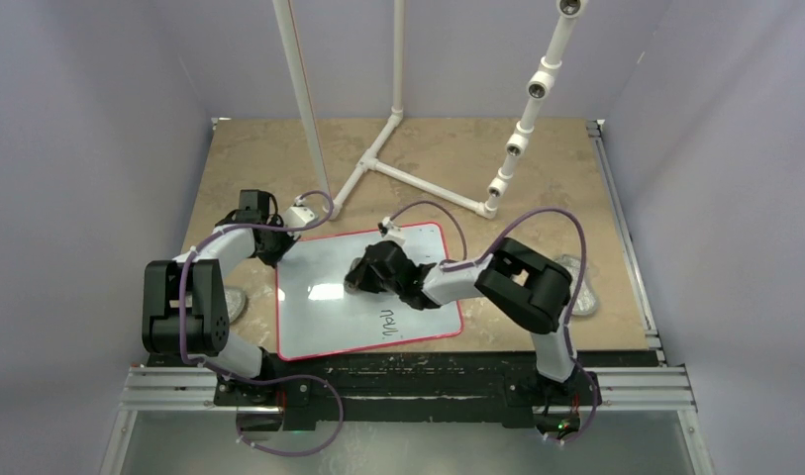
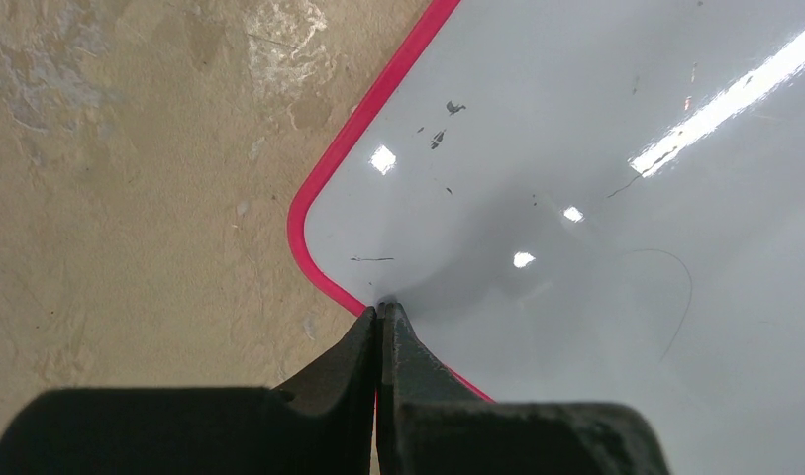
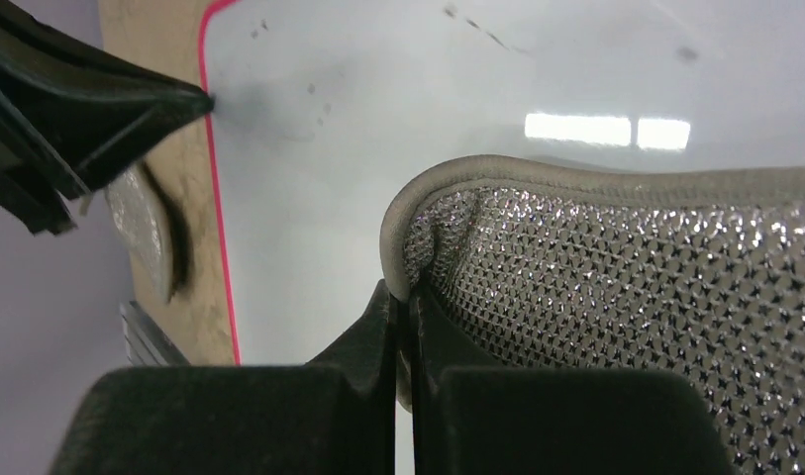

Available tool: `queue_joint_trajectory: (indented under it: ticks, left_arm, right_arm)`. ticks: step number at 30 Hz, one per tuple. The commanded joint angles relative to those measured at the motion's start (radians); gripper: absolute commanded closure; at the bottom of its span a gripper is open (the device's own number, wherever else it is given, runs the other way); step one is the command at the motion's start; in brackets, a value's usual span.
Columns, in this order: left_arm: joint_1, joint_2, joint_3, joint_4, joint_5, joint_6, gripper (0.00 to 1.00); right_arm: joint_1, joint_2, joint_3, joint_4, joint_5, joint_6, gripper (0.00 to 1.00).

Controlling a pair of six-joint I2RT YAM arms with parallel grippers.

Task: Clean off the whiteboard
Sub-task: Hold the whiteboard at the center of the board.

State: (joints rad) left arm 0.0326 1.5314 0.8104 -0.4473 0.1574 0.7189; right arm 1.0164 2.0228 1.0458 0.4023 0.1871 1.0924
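The glossy white rectangular whiteboard with a thin red border (image 1: 324,317) lies flat on the tan mottled bench (image 1: 250,163), near its front edge and between the two arms.

Around it we count three wrinkly grey-silver mesh pads. The left pad (image 1: 236,302) lies on the bench just beside the board, partly behind the left arm. The right pad (image 1: 582,287) lies on the bench well apart from the board, half hidden by the right arm. The held pad (image 3: 626,297) sits over the board, and the right tool (image 3: 403,302) has its fingers pressed together on the pad's rolled edge.

The left tool (image 2: 380,315) is pressed together on nothing. Its tip touches the board at the red border of the far-left rounded corner.

The right arm's wrist lies across the middle of the board (so part of the surface is hidden from above).

One frame of white plastic pipes (image 1: 418,183) stands on the far part of the bench. The left arm's small white wrist camera sits just beyond the board's far-left corner.

We see one patch of black handwriting (image 1: 388,323) near the board's front edge, and a few black flecks (image 2: 448,107) by the far-left corner.
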Motion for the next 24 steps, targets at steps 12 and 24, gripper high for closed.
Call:
queue_joint_trajectory:
  ticks: [12,24]
  left_arm:
    - [0.003,0.031,-0.067,-0.160,0.042,-0.002,1.00]
    - [0.003,0.037,-0.058,-0.164,0.043,-0.004,1.00]
  right_arm:
    - [-0.162,-0.141,-0.412,-0.204,0.050,0.005,1.00]
    - [-0.006,-0.076,-0.264,-0.334,0.011,0.001,1.00]
